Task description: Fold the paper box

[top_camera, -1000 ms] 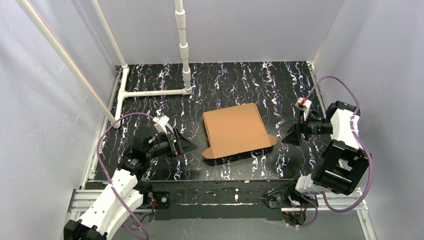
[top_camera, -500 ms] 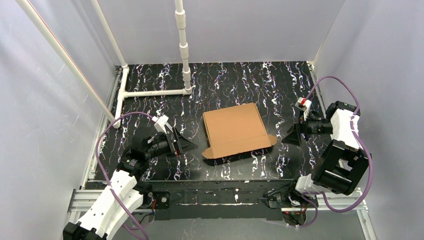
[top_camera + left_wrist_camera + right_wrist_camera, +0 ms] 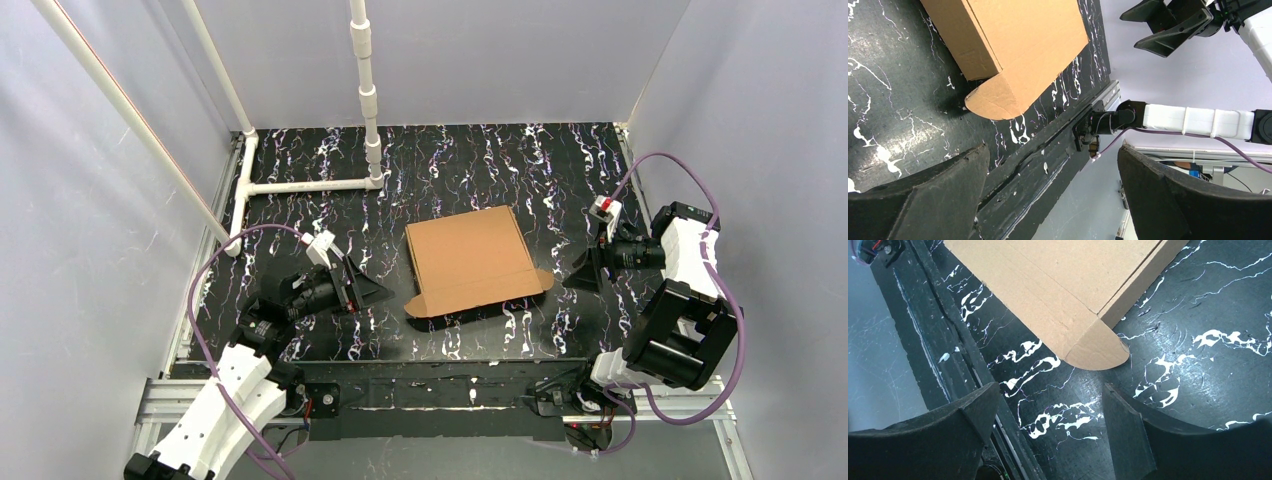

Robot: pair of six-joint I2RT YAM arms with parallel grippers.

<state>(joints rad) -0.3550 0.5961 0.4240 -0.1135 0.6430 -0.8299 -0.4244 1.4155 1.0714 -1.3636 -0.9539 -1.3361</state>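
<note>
At the near edge, the two arms rose from their bases; the left end effector (image 3: pixel 372 291) sat low over the black marbled surface (image 3: pixel 480 170) with its jaws spread wide and nothing between them; the left wrist view showed its two dark fingers (image 3: pixel 923 200) well apart, framing a rounded flap of the paper box (image 3: pixel 470 260); the right end effector (image 3: pixel 585 272) likewise stood open and empty, its fingers (image 3: pixel 933 440) parted over bare surface just short of another rounded flap; the paper box lay flat at the middle of the surface, between the two end effectors and touched by neither, its brown top closed down and a curved tab jutting at each near corner; farther back, a white pipe frame (image 3: pixel 310 185) lay on the left, with an upright pipe (image 3: pixel 368 90) rising from it.
</note>
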